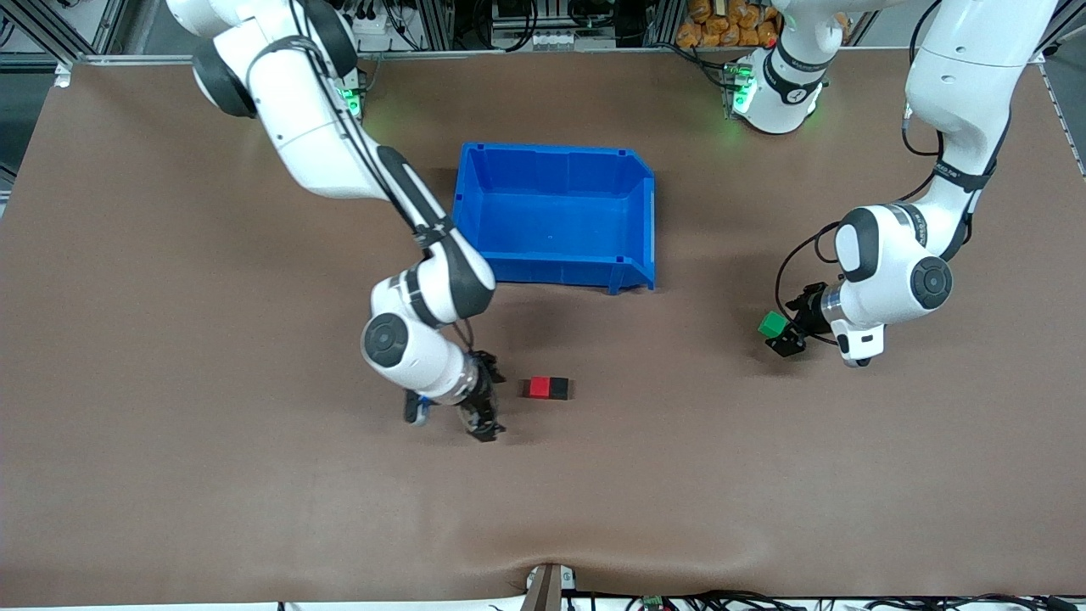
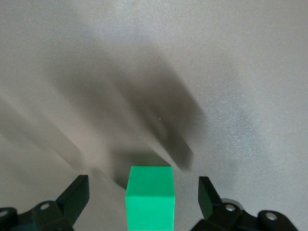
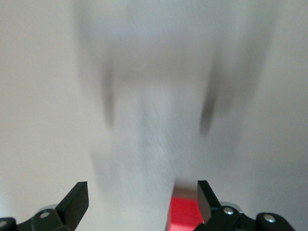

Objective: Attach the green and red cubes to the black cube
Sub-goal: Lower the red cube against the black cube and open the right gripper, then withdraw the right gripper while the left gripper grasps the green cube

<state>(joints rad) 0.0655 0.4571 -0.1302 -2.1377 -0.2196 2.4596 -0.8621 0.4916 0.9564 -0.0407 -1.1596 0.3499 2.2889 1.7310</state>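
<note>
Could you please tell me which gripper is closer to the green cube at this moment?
The left. The left gripper is open, its fingers either side of the green cube. The right gripper is open too, near the red cube and black cube, well toward the right arm's end.

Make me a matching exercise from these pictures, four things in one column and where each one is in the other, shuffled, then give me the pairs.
Things:
1. green cube
2. red cube
3. blue bin
4. right pincer

Places:
A. touching the black cube on the table
B. farther from the front camera than the joined cubes
C. between the left pincer's open fingers
D. open, beside the red cube toward the right arm's end

Pairs: 1-C, 2-A, 3-B, 4-D
</note>
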